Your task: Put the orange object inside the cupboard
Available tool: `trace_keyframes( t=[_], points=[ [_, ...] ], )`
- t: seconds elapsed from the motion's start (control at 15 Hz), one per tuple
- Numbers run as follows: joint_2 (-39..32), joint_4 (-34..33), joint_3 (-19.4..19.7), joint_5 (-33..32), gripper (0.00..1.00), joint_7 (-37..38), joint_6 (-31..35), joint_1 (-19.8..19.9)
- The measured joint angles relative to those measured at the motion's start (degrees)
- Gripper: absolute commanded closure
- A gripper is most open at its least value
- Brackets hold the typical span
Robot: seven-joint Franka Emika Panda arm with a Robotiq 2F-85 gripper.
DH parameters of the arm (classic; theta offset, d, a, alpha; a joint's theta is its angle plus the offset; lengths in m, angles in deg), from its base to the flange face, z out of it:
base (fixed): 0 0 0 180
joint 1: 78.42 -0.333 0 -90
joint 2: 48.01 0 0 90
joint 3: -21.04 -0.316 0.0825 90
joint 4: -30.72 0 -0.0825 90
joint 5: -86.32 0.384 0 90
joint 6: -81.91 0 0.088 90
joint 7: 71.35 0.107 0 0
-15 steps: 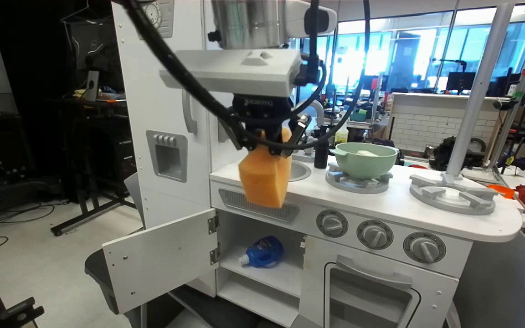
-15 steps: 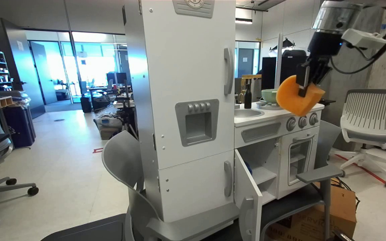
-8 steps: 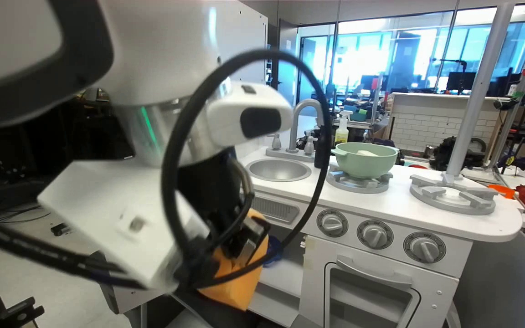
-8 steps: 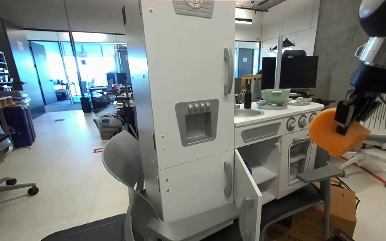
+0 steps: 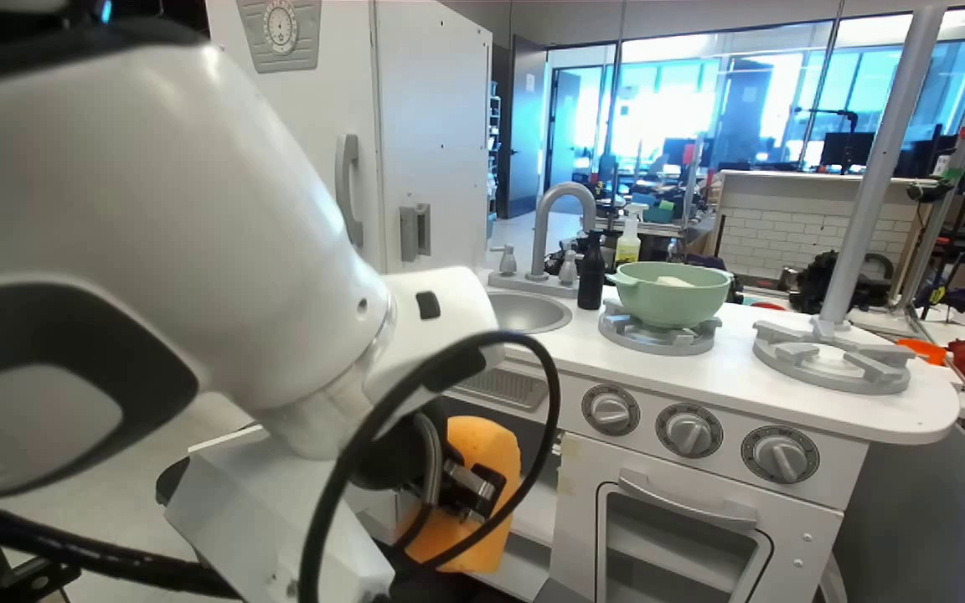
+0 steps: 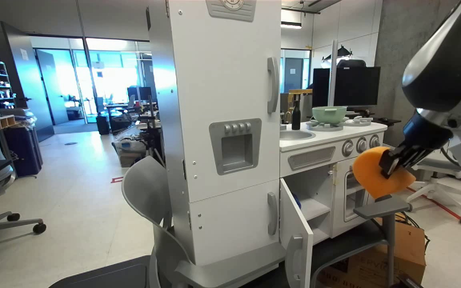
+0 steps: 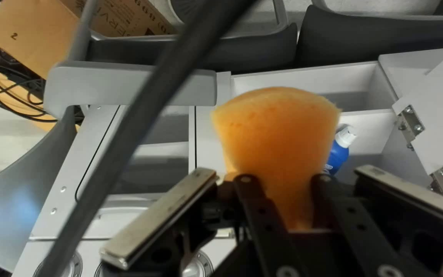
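Note:
The orange object (image 7: 277, 130), a foam-like block pinched narrow at the grip, is squeezed between the black fingers of my gripper (image 7: 286, 181). In an exterior view, the orange object (image 6: 368, 174) hangs in front of the windowed oven door, outside the cupboard (image 6: 313, 208). My gripper (image 6: 388, 162) is tilted toward the kitchen front. The white cupboard door (image 6: 296, 240) stands swung outward. Past the block, the wrist view shows the cupboard's inner shelf (image 7: 373, 125) and a blue bottle (image 7: 337, 154) lying inside. My arm covers most of the door in an exterior view.
A grey chair armrest (image 6: 382, 208) juts out before the oven door (image 6: 350, 204), just below the held block. Door hinges (image 7: 410, 123) show at the cupboard's side. A green bowl (image 5: 671, 293) sits on a burner above. My cable (image 5: 332, 486) loops beside the gripper.
From above the counter's front edge, my gripper has come down to the cupboard's height and turned a little, still pointing mostly downward. The orange object has stayed in its grip.

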Motion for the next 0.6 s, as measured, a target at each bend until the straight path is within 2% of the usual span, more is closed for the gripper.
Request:
trace_keyframes(
  t=[0.2,0.4,0.6],
  points=[
    [-8.8,-2.9,0.1,-6.5,0.97,-0.1,0.6,3.3],
    [-17.6,-7.9,1.6,-11.1,0.97,-1.0,0.6,4.3],
    [-24.6,-15.2,5.0,-25.1,0.97,6.9,0.6,2.4]
  ],
)
